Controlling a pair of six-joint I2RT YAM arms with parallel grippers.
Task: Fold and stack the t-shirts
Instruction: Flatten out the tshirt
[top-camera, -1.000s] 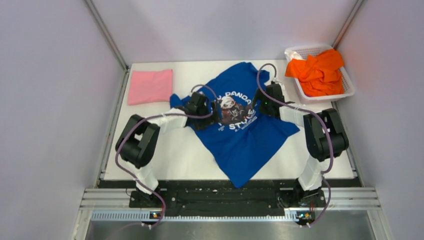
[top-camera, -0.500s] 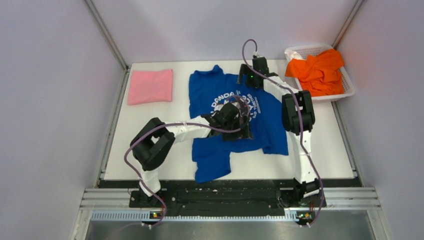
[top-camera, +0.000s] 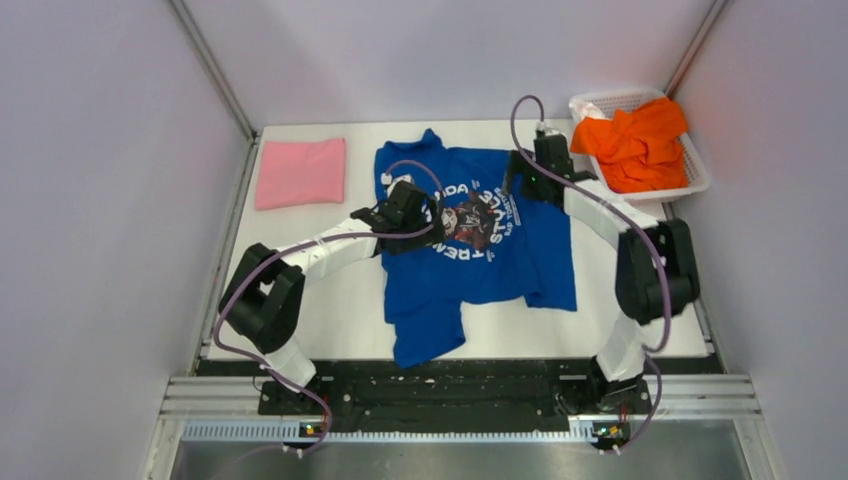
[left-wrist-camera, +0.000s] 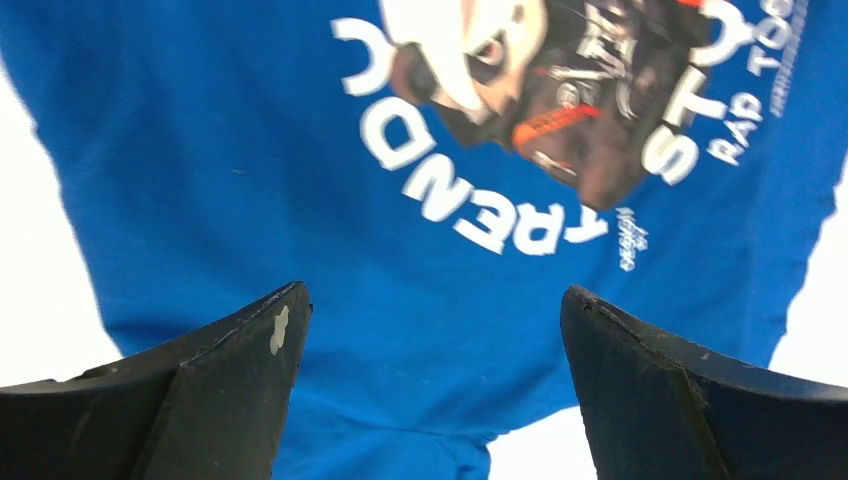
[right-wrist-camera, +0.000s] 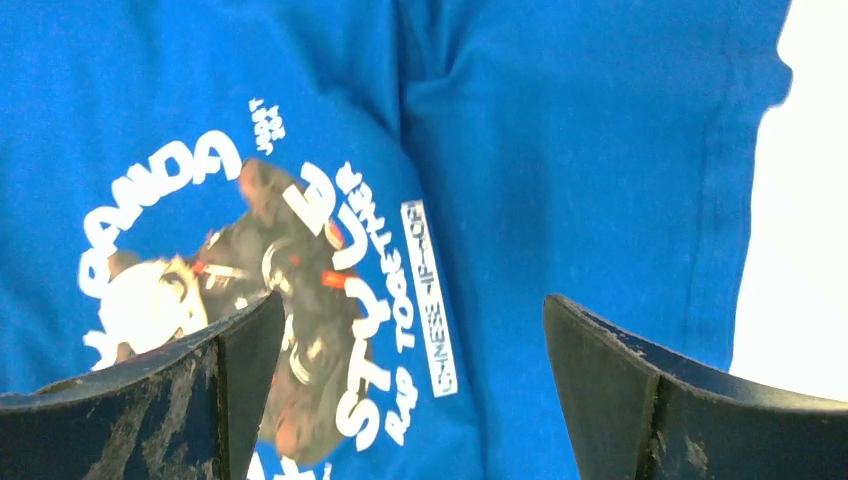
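The royal-blue t-shirt (top-camera: 480, 255) with the round panda print lies spread, print up, in the middle of the table; it fills the left wrist view (left-wrist-camera: 250, 180) and the right wrist view (right-wrist-camera: 560, 130). My left gripper (top-camera: 418, 215) is open and empty above the shirt's left side. My right gripper (top-camera: 530, 180) is open and empty above the shirt's upper right edge. The pink t-shirt (top-camera: 300, 172) lies folded at the back left. The orange t-shirt (top-camera: 635, 145) is bunched in the basket.
A white mesh basket (top-camera: 700, 180) stands at the back right corner, beside my right arm. Grey walls enclose the white table (top-camera: 330, 300) on the left, back and right.
My left gripper has moved left and back off the print toward the shirt's left side. My right gripper has moved right and slightly nearer. The shirt stays spread out.
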